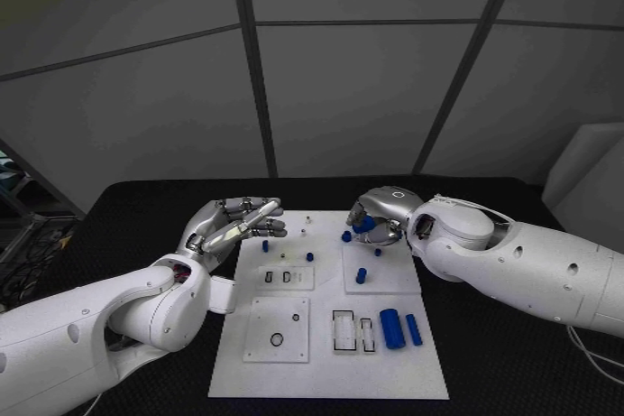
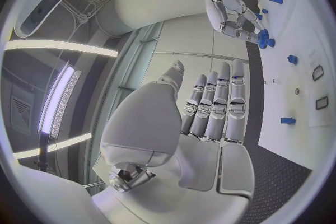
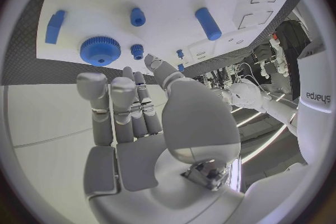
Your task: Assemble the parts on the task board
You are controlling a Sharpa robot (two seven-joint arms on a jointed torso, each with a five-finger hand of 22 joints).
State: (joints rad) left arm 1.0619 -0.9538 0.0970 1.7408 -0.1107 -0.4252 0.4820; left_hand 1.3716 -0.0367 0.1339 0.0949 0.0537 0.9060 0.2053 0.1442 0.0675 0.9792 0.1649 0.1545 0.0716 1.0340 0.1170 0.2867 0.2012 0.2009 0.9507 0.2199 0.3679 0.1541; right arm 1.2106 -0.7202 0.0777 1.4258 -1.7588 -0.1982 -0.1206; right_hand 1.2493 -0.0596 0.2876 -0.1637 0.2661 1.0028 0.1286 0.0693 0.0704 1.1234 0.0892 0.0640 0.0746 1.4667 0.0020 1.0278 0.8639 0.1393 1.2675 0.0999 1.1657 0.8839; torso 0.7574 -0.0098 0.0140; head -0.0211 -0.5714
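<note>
On the white plastic task board (image 1: pixel 390 366), the round blue toothed gear (image 3: pixel 100 50) lies just beyond the right hand's (image 1: pixel 381 215) empty, slightly parted fingers (image 3: pixel 112 103). The left hand (image 1: pixel 234 223) hovers beside the board, fingers straight, holding nothing.

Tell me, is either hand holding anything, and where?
Nothing is held. Left hand is open; right hand spreads its fingers by the gear, not gripping it.

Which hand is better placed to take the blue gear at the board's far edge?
Right. The right hand hovers directly over the blue gear, fingers reaching toward it. The left hand is raised off the task board's left edge, open, farther away.
</note>
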